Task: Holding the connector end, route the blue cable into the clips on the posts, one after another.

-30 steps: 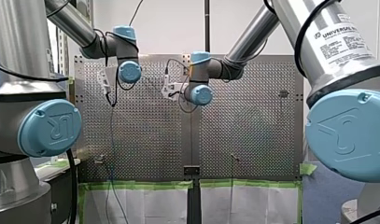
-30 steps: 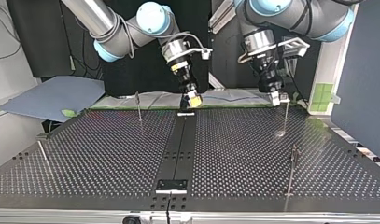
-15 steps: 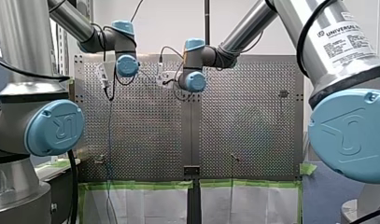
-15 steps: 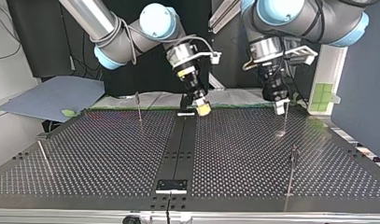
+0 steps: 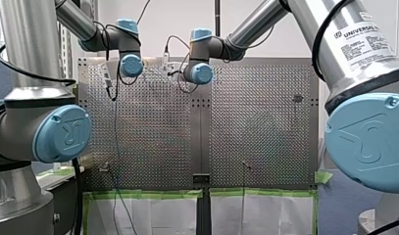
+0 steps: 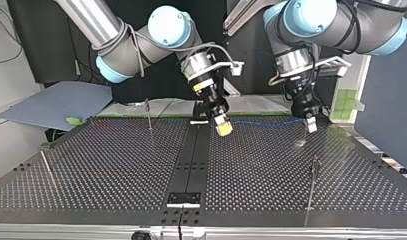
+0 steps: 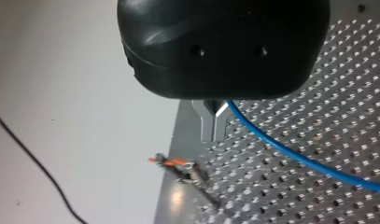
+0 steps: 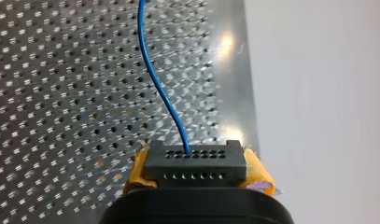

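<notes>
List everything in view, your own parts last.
cable: one, blue, strung between both end effectors
connector: one, black, in my right end effector
posts: at least three, thin metal, spread over the table
table: one, dark, perforated
sheet: one, blue-grey, beyond the table at the top view's left
tape: green, at the top view's right
right end effector: yellow-padded, shut on connector
left end effector: black, shut on cable
</notes>
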`<state>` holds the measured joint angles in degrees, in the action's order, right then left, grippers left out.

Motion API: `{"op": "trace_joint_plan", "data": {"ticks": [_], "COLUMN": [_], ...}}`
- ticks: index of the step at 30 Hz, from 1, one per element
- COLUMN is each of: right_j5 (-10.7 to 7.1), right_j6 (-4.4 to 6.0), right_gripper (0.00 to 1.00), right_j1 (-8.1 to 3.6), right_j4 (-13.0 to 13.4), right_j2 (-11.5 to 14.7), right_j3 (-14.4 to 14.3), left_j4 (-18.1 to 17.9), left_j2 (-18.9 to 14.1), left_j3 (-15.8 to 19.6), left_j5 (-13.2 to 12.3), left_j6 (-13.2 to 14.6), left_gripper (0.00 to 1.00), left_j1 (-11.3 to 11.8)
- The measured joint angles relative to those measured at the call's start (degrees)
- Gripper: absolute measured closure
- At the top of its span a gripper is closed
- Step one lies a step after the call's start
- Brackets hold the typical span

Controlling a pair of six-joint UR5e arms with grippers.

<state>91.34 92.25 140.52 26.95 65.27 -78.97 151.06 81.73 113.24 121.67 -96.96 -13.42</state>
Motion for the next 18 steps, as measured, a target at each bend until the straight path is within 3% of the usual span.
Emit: {"op": "trace_joint_plan", "data": {"ticks": [8, 15, 18], "right_j5": [-0.59, -0.74, -1.15], "right_j6": [0.41, 1.04, 1.78], "right_gripper": [1.0, 1.0, 1.0], "right_j1": [0.01, -0.1, -0.32], "right_j4": [-2.4, -2.7, -2.6], "right_j2": [0.0, -0.1, -0.1], "right_j3": [3.4, 6.3, 6.9], "left_j4": [1.1, 1.4, 1.4], "left_j2": [-0.6, 0.2, 0.5], "left_j3": [-2.9, -3.7, -3.8], "left_j5": [-1.9, -3.9, -4.7], "left_j6": [-0.1, -0.1, -0.1], "left_gripper": [1.0, 1.0, 1.0], "left_j1": [2.1, 4.1, 5.0]}}
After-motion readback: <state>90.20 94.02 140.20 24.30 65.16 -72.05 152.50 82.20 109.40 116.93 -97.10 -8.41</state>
